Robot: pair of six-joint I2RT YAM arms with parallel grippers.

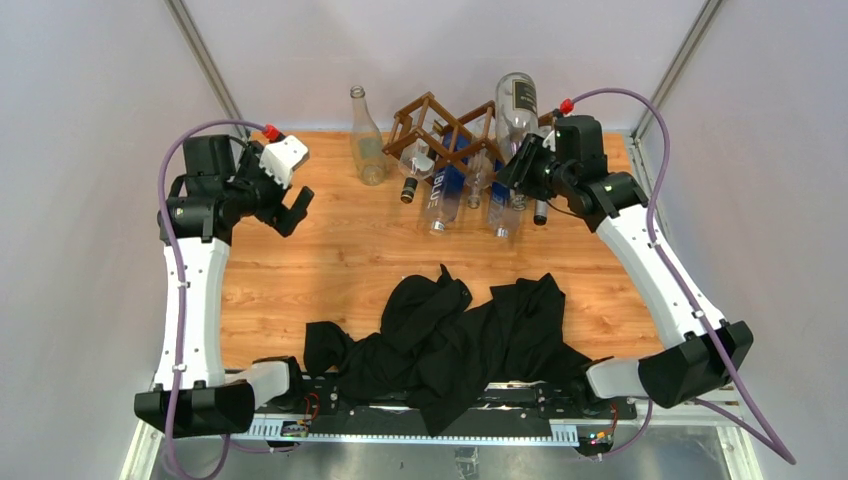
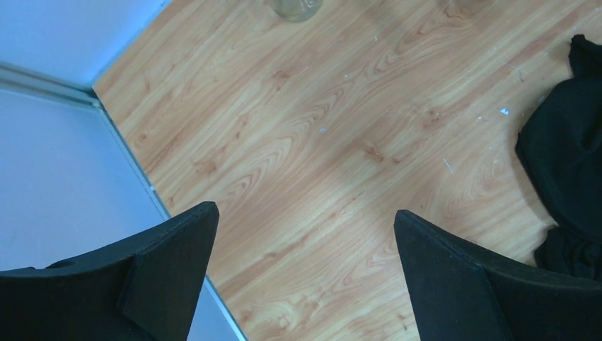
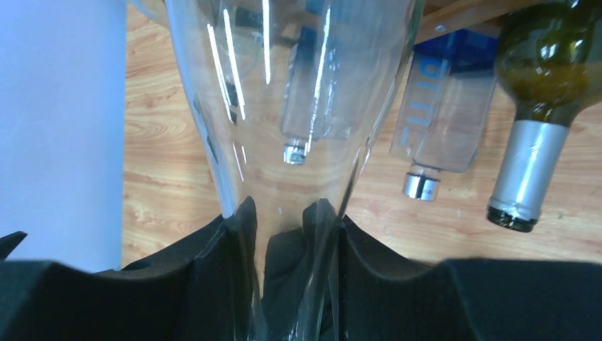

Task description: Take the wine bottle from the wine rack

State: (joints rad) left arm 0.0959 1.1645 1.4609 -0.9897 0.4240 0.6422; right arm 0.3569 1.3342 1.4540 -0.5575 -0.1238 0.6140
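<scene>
Gripping the wine bottle [image 1: 516,105] at the right end of the wine rack [image 1: 425,112], with the bottle not yet carried clear.

The right fingers [image 3: 234,241] are clenched on the clear bottle's neck, and its body slants up over the rack's right end. I cannot tell whether it is resting on the sticks, so I'd judge the grasp made and the lift-away and set-down left to do. The left fingers [image 2: 170,249] hang released, holding nothing, over bare bench [image 1: 330,250] well left of the rack. A blue-labelled bottle [image 3: 447,106] and a dark green bottle [image 3: 543,64] with a silver-foil neck lie just beside the held one and crowd its way out of the rack. An empty clear bottle [image 1: 368,140] stands upright just left of the rack. A black cloth [image 1: 440,340] lies heaped on the near side of the rack, taking up likely set-down room.
</scene>
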